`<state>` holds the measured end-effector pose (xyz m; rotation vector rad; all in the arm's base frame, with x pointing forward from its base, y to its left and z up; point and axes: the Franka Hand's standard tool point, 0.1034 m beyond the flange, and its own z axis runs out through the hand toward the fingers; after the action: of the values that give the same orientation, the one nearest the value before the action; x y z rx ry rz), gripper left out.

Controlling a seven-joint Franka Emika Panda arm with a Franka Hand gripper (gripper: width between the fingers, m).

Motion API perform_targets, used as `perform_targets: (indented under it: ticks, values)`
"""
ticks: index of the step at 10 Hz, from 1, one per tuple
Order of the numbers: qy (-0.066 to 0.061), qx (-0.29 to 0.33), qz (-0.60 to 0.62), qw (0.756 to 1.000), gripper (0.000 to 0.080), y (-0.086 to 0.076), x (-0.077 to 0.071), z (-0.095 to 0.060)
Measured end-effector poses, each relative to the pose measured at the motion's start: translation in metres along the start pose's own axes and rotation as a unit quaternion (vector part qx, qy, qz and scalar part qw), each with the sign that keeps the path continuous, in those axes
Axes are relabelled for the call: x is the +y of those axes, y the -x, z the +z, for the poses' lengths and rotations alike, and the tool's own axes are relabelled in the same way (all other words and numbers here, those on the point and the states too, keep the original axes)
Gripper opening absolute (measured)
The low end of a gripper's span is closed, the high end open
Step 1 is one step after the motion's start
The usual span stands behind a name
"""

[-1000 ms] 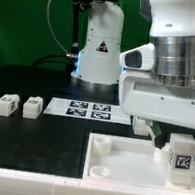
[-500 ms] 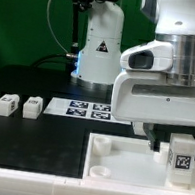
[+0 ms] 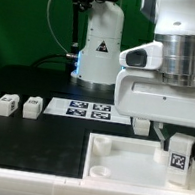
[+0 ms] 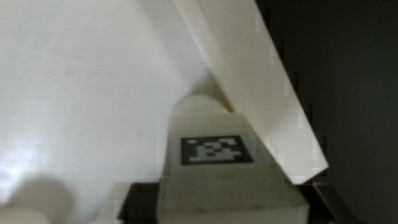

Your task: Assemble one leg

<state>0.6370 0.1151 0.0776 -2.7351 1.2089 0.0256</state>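
At the exterior view's right, directly beneath the gripper [image 3: 178,148], the leg [image 3: 180,159] is held clamped, its long axis near vertical, over the white panel [image 3: 126,161].

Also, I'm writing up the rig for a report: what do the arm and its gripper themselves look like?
The arm is glossy white with rounded housings and a grey ribbed collar at the wrist. Its base, at the back, carries a black triangular label, with a white cable looping beside it. The gripper has a boxy white body.
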Motion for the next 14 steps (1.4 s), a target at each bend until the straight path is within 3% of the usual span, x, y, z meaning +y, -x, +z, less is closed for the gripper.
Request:
perform_targets:
  ticks: [1, 4, 6, 7, 9, 12, 14]
  values:
    - [-0.003, -0.005, 0.114, 0.994, 0.0294, -0.0004, -0.0002, 0.0002]
    - [-0.015, -0.027, 0.356, 0.934, 0.0294, 0.0007, -0.0023, 0.0022]
    - [-0.015, -0.027, 0.347, 0.937, 0.0294, 0.0016, -0.0027, 0.0024]
    - [-0.014, -0.026, 0.309, 0.951, 0.0294, 0.0021, -0.0028, 0.0023]
    - [-0.010, -0.019, 0.125, 0.992, 0.0578, 0.0032, -0.0036, 0.0015]
    - [-0.011, -0.017, -0.028, 0.999, 0.0647, 0.0020, -0.0013, 0.0021]
    - [0.010, -0.005, -0.223, 0.975, 0.0649, -0.0004, 0.0049, 0.0068]
